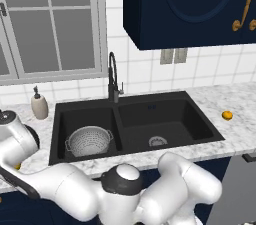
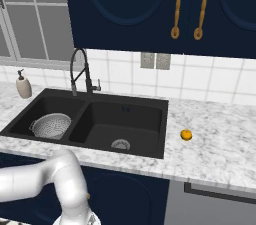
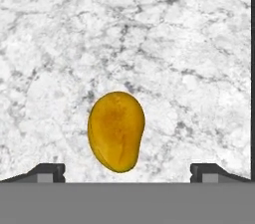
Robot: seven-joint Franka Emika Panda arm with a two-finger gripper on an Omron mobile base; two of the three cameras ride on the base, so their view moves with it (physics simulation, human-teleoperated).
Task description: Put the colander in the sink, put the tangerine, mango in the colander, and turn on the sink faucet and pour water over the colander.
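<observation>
Matte black sink [image 1: 200, 134], black faucet [image 1: 113, 76]. Silver-grey perforated colander [image 1: 90, 140]. Yellow-orange mango [image 3: 116, 131], darker orange mottling. Small orange tangerine [image 2: 186, 135]. White marble counter [image 3: 164, 44], grey veining. Navy cabinets [image 2: 130, 4], gold handles [image 2: 176, 6]. Beige dispenser [image 1: 39, 105], pump dark, probably black. White tiled wall [image 2: 210, 79].
</observation>
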